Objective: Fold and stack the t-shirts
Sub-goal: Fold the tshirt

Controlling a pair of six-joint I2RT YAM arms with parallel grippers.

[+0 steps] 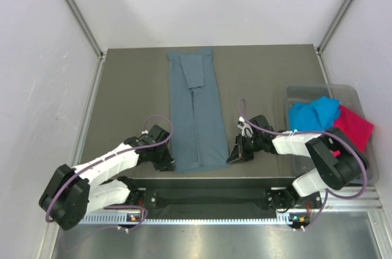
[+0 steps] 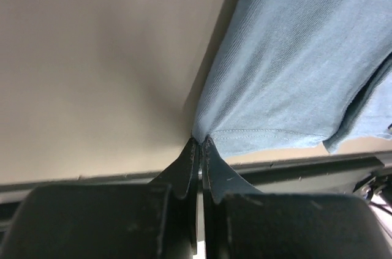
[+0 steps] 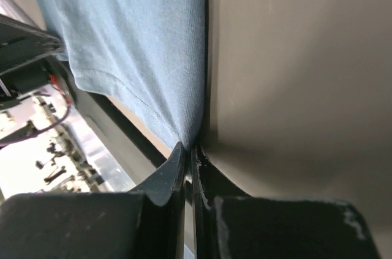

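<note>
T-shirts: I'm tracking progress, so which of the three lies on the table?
The slate-blue t-shirt, a long folded strip on the table. The turquoise t-shirt and magenta t-shirt sit bunched in the clear tub.

Folded t-shirt [image 1: 196, 118] lengthwise on table [image 1: 128, 87] centre; tub [image 1: 352, 92] at right, 2 t-shirts [image 1: 315, 115] inside.

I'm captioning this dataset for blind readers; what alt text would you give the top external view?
The left gripper and right gripper pinch the near corners of a slate-blue t-shirt folded into a long strip on a dark table. A turquoise t-shirt and a pink t-shirt lie in a clear tub at right.
</note>
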